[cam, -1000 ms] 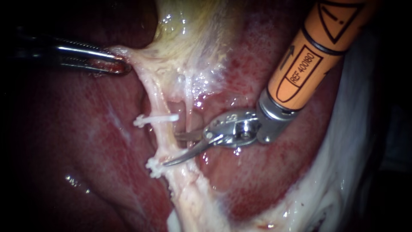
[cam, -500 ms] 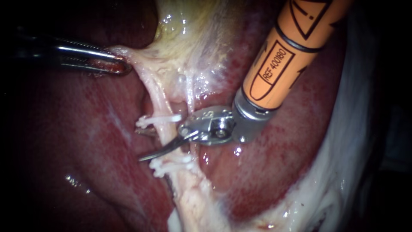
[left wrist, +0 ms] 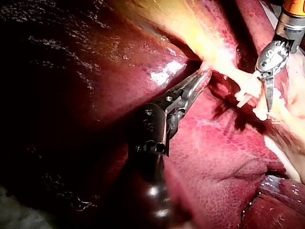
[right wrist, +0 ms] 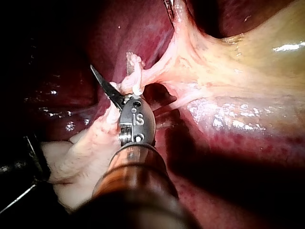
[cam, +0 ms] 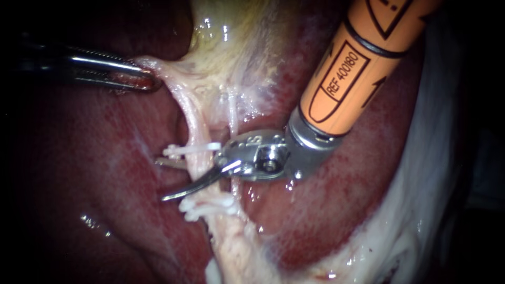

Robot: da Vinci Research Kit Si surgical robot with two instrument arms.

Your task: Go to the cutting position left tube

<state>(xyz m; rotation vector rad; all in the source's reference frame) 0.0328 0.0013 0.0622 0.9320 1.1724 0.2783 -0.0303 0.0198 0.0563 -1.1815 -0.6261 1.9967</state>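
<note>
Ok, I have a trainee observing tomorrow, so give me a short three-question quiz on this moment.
1. True or false: the orange-shafted right instrument has its curved metal blades shut.
2. Those blades straddle the pale left tube: A above the white plastic clips, B between them, C below them.
3. Fill in: the slim silver left instrument has its jaws ____ on pale tissue beside the yellowish gallbladder.
Key: 1 false; 2 B; 3 shut.

My left instrument point(left wrist: 202, 76) grips pale tissue point(left wrist: 228, 66) beside the liver point(left wrist: 214, 152).

Pale, taut left tube point(cam: 195, 166) between upper clip point(cam: 190, 150) and lower clip point(cam: 206, 205).
</note>
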